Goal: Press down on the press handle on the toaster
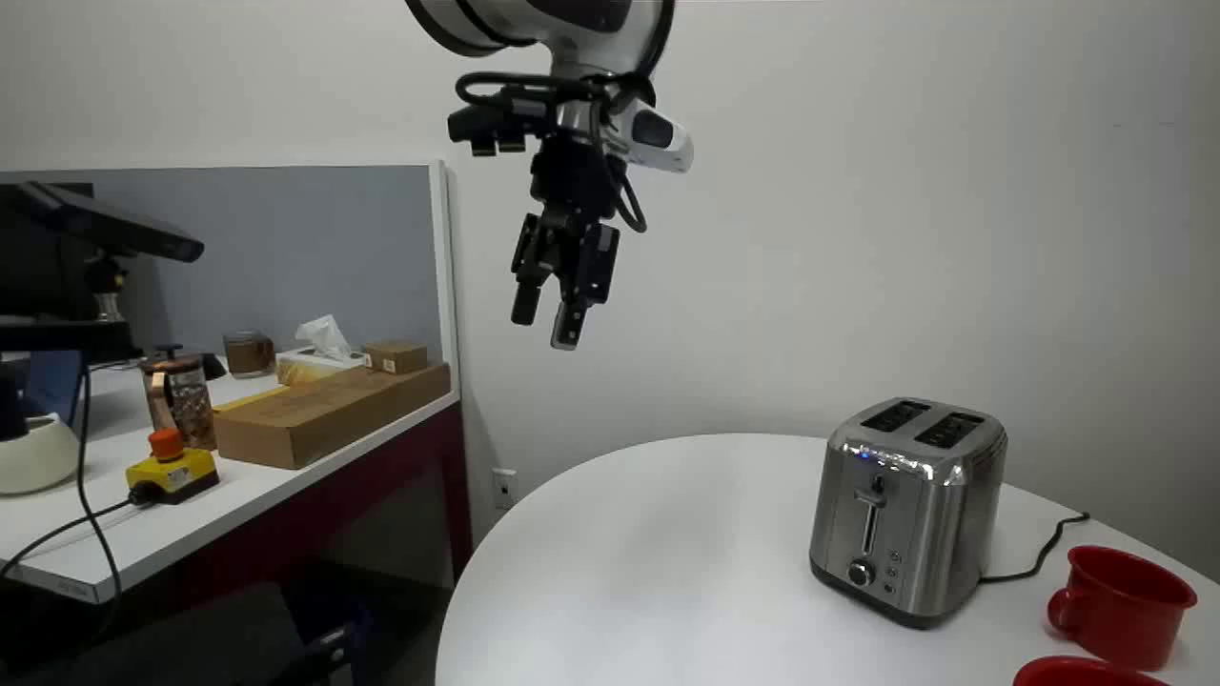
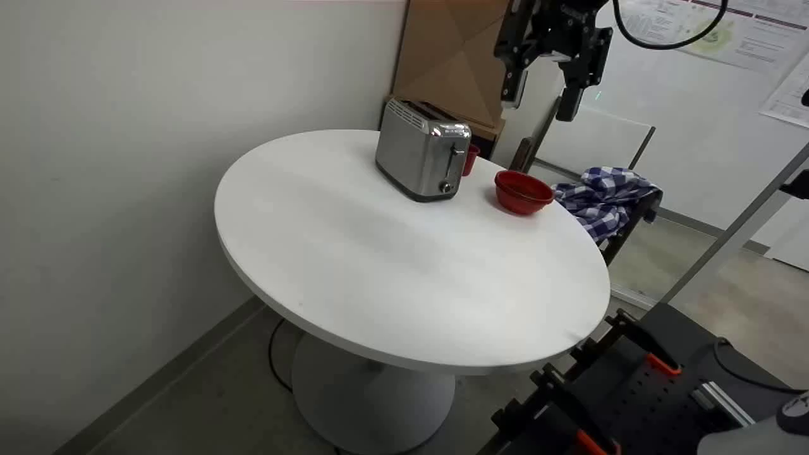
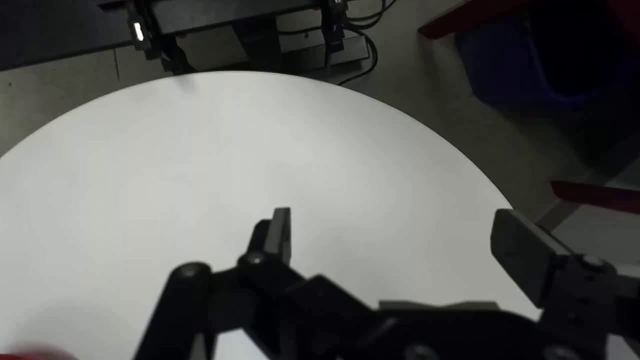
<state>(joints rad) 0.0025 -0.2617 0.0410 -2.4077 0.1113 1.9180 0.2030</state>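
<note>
Gripper (image 1: 545,317) spread above the round table (image 1: 620,562), toaster (image 1: 912,534) standing upright

A pale wall (image 1: 858,238) rises behind the round table, whose white top fills much of the wrist view. At 9 o'clock from it, in an exterior view, stands a side desk (image 1: 253,486); its long brown box (image 1: 334,414), coffee press (image 1: 186,400) and yellow button box (image 1: 176,474) appear there alone. Only in an exterior view appear the table's grey pedestal (image 2: 373,398) and, off the rim between 2 and 3 o'clock, a checked cloth (image 2: 607,196).

The gripper's two fingers (image 2: 571,101) stand wide apart in an exterior view, holding nothing, at 2 o'clock from the toaster and well clear of it. The metal toaster sits at 12 o'clock on the table there, a red bowl (image 2: 523,191) at 2. In an exterior view a red mug (image 1: 1134,610) stands near the toaster at 4 o'clock, and a black cord (image 1: 1041,558) runs from its base toward 2. The wrist view has a red blur (image 3: 40,353) at 8 o'clock, too smeared to identify. The toaster's press handle (image 1: 870,497) sits high on its front face.
</note>
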